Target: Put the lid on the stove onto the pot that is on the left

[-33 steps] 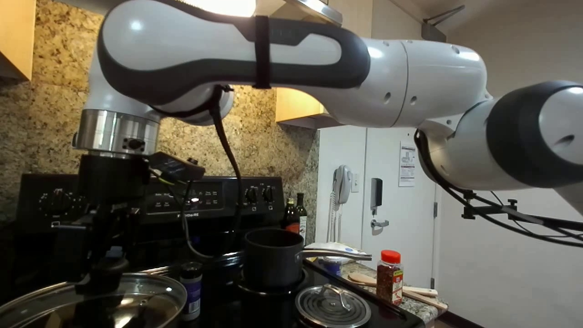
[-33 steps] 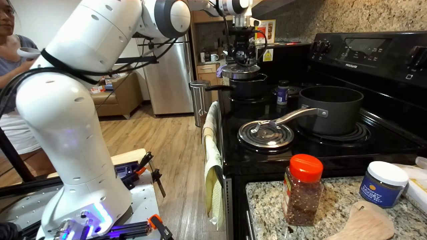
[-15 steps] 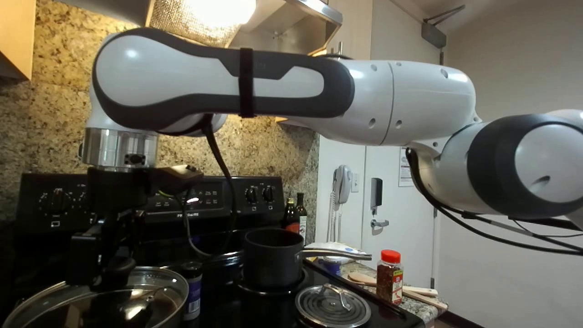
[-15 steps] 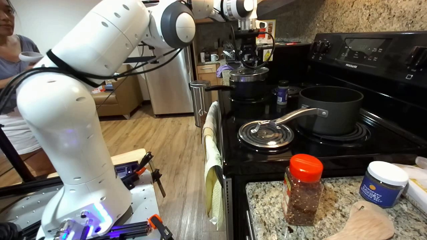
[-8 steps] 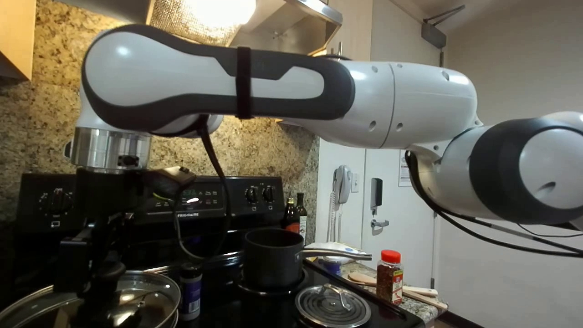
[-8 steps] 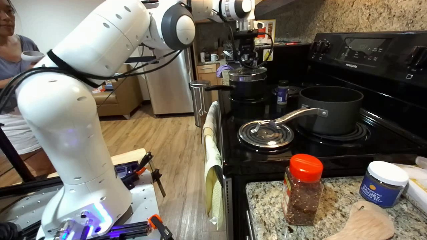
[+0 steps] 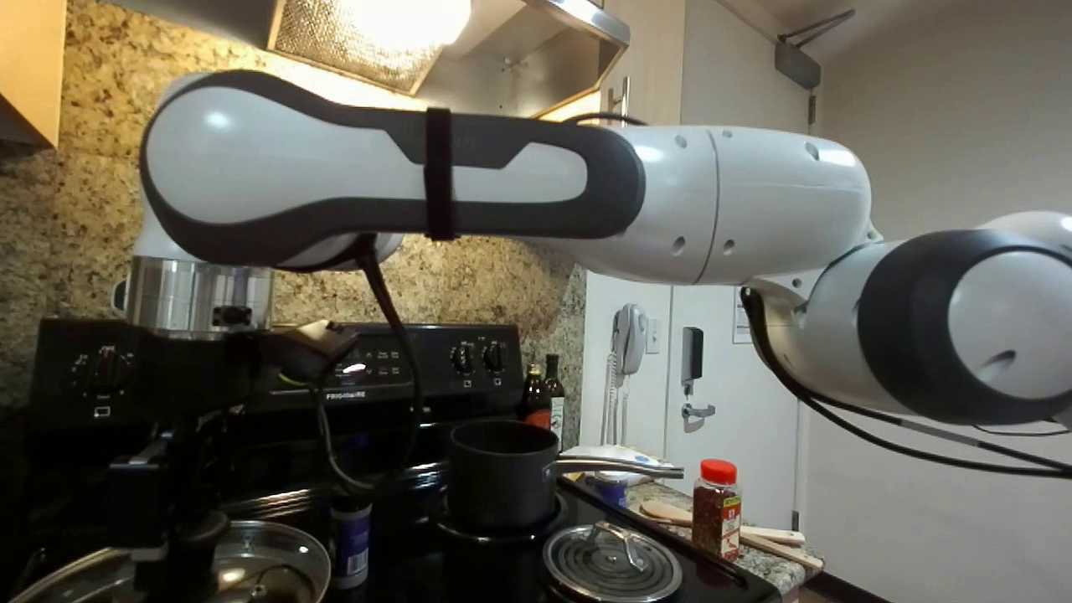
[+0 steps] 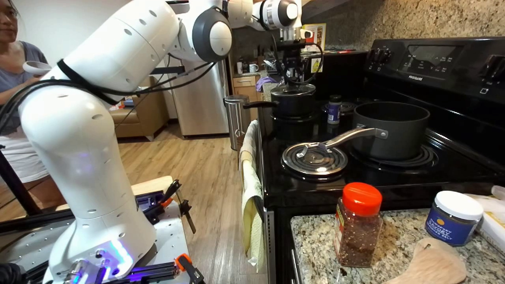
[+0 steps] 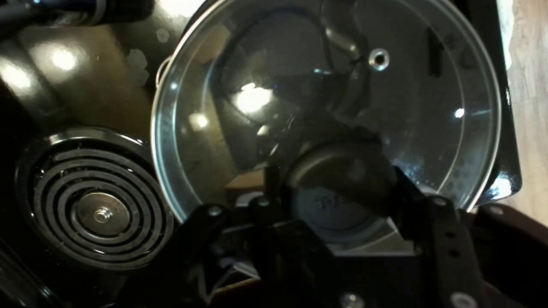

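The glass lid [image 7: 280, 557] with a steel rim lies level over the low dark pot [image 8: 294, 105], its rim at the pot's rim in an exterior view [image 8: 292, 90]. The pot's black handle points toward the stove front. In the wrist view the lid [image 9: 419, 90] fills the upper middle. My gripper [image 9: 338, 188] is opening around the lid's dark round knob [image 9: 334, 209], one finger on each side. The gripper also shows above the lid in both exterior views [image 7: 172, 528] [image 8: 294, 77]. The pot's inside is hidden under the lid and reflections.
A taller dark grey pot [image 7: 502, 477] stands on a back burner. A smaller glass lid [image 8: 314, 159] lies on a front burner. A purple-labelled spice jar [image 7: 352, 544] stands close beside the lid. A bare coil burner [image 9: 102, 214] shows. A red-capped jar [image 8: 359, 225] is on the counter.
The gripper and lid have come down from above the pot to its rim. They shifted sideways over the pot, then slightly back. The knob has stayed between the fingers.
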